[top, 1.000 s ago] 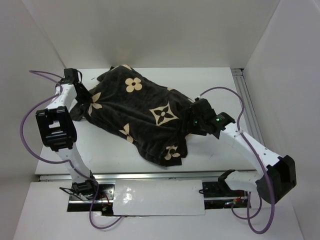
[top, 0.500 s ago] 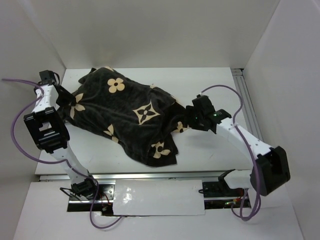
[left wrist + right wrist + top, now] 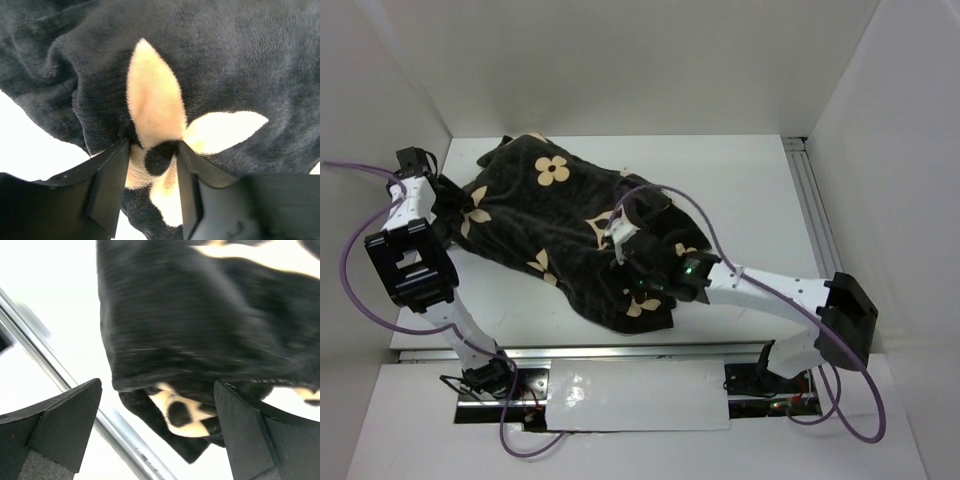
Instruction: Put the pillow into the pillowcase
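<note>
- Swung in from the right side over the last 1 second, the right arm now reaches across the near right part of the pillowcase (image 3: 570, 225). Before, it stood beside the fabric's right edge.
- Over that same second the pillowcase slid left across the surface (image 3: 750, 180), and the left arm drew back toward the left wall.
- The pillowcase lies crumpled and humped on the left and middle of the surface. Its far end carries a tan flower (image 3: 552, 171), and its near corner hangs close to the front edge.
- The pillow itself shows in no view; the dark plush covers everything under it.
- The left claw (image 3: 450, 198) sits at the pillowcase's left end. In its wrist view the 2 fingers (image 3: 107, 190) stand partly apart. A fold of plush printed with tan petals lies between them and meets both inner faces, and it does not look squeezed.
- The right claw (image 3: 632, 262) hangs over the fabric near the near corner. In its wrist view the fingers (image 3: 65, 425) are spread wide, well clear of the cloth and clamped on nothing.
- Between those wide fingers the pillowcase's corner droops, with a tan motif (image 3: 182, 412) on its upper side. That view is blurred.
- A metal rail (image 3: 55, 370) crosses the bright ground behind that corner.
- Purple cables (image 3: 670, 195) loop from both arms, and 1 of them arcs over the pillowcase's right part.
</note>
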Controlling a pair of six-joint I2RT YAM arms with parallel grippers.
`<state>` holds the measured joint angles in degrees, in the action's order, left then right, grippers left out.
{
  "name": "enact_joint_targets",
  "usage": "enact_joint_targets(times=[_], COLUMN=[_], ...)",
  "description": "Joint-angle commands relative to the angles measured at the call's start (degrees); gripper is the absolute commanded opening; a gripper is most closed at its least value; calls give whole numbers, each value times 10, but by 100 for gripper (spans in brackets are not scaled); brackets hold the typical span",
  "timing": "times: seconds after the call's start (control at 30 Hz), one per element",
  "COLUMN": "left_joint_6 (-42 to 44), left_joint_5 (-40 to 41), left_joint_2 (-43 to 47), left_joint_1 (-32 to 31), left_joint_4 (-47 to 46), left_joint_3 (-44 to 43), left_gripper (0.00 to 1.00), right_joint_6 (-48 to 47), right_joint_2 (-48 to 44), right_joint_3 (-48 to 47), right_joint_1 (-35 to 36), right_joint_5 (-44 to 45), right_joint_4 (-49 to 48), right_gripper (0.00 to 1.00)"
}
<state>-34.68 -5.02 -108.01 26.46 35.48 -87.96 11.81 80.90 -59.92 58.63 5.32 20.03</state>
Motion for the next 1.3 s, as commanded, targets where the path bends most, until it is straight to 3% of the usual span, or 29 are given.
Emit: enact_joint_targets(times=[0.0,0.1,0.17,0.23,0.3,0.37,0.4,0.47,0.5,0.6,0.77,0.83,0.87,0.9,0.93,0.97,1.03,1.1,1.27], left_joint_6=[4,4,4,4,4,4,4,10,10,17,17,17,17,17,17,9,-5,-31,-51], left_joint_5=[-10,2,2,2,8,31,40,64,74,112,98,62,62,55,50,50,70,104,130], left_joint_2=[10,4,-2,-11,-16,-5,4,31,59,103,176,189,197,209,209,209,209,209,242], left_joint_1=[-21,-43,-48,-62,-80,-91,-97,-115,-121,-149,-217,-238,-263,-272,-279,-285,-285,-278,-241], left_joint_4=[-21,-34,-42,-42,-42,-42,-42,-48,-48,-37,-20,-8,-8,-8,-8,11,47,88,105], left_joint_3=[5,5,5,5,-1,10,18,39,46,65,56,49,49,54,54,54,37,10,37], left_gripper=[52,43,31,1,0,0,0,0,0,0,0,0,0,4,16,48,71,100,100], right_joint_6=[-84,-153,-174,-188,-180,-154,-140,-87,-60,19,22,15,-9,-20,-21,-15,7,46,77], right_joint_2=[38,90,119,169,219,239,246,240,229,138,-89,-130,-152,-152,-152,-147,-136,-131,-188], right_joint_3=[-24,-59,-72,-85,-98,-98,-88,-63,-52,1,86,98,98,98,98,89,73,54,28], right_joint_1=[73,106,113,105,91,68,60,31,20,-47,-187,-235,-250,-277,-289,-300,-317,-323,-333], right_joint_5=[126,178,195,214,237,281,303,344,395,394,320,329,323,306,262,236,178,159,124], right_joint_4=[-53,-72,-104,-126,-126,-126,-126,-105,-91,-30,13,19,24,24,36,58,82,119,161], right_gripper=[100,100,100,100,100,83,68,30,0,0,0,0,5,21,44,62,90,97,100])
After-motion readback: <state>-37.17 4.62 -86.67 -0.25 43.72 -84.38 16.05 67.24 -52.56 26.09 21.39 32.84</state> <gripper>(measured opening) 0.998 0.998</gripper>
